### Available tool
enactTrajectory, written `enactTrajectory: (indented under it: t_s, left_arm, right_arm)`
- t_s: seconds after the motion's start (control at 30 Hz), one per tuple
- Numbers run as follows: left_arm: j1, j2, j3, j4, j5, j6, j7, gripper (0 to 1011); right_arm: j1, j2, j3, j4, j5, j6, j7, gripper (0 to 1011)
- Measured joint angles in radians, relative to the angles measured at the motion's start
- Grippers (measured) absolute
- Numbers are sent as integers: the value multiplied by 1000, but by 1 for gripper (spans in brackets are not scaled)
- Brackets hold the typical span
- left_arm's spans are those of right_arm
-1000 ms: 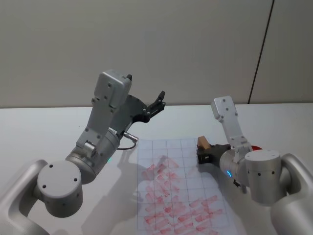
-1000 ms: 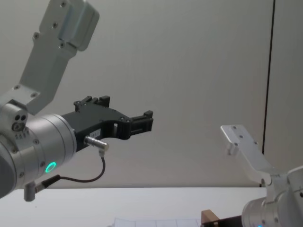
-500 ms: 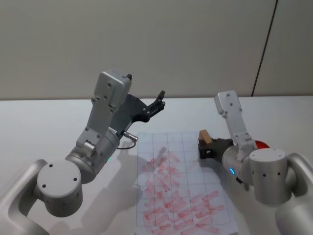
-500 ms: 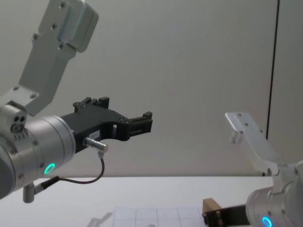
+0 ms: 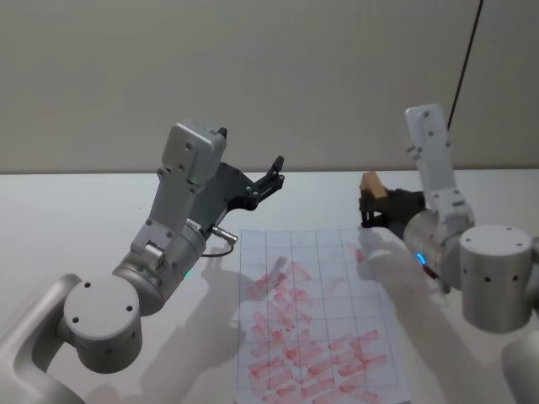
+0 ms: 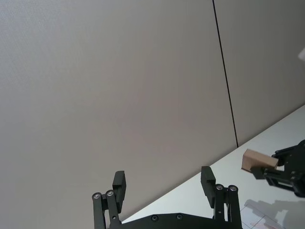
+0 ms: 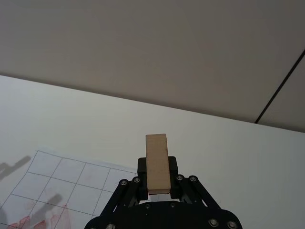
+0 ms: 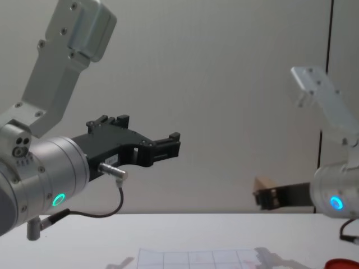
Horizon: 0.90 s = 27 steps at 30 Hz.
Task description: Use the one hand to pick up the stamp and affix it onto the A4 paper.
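The stamp (image 5: 371, 183), a light tan wooden block, is held in the air with my right gripper (image 5: 369, 205) shut on its lower part. It hangs above the far right corner of the A4 paper (image 5: 312, 311), apart from it. The white gridded sheet lies flat on the table and carries several red stamp marks. The right wrist view has the stamp (image 7: 157, 162) standing upright between the black fingers, over the paper's corner (image 7: 66, 186). From the chest view the stamp (image 8: 263, 184) floats well above the sheet (image 8: 196, 259). My left gripper (image 5: 274, 172) stays raised and open beyond the paper's far left.
A red round object (image 8: 342, 263) lies on the white table at the right, below my right arm. A grey wall (image 5: 269, 76) rises behind the table. The left arm's body (image 5: 168, 244) stands over the table to the left of the sheet.
My right gripper has risen with the stamp, moving almost straight up off the paper. The left arm has not moved.
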<state>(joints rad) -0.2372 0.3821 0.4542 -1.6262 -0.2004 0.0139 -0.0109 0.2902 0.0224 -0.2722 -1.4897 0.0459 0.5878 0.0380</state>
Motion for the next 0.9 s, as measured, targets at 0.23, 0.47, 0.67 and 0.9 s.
enactTrajectory:
  t_s: [0.23,0.47,0.67,0.9]
  left_arm:
    - [0,0,0,0,0,0,0,1001]
    - [0,0,0,0,0,0,0,1001]
    - [0,0,0,0,0,0,0,1001]
    - [0,0,0,0,0,0,0,1001]
  right_arm:
    - [-25,20,20,-57,4,31,-23,219]
    - [-54,43,41,-88,12,66,-43,219]
    - [-79,64,60,-97,19,92,-53,219]
    - [-97,79,78,-85,26,109,-57,219]
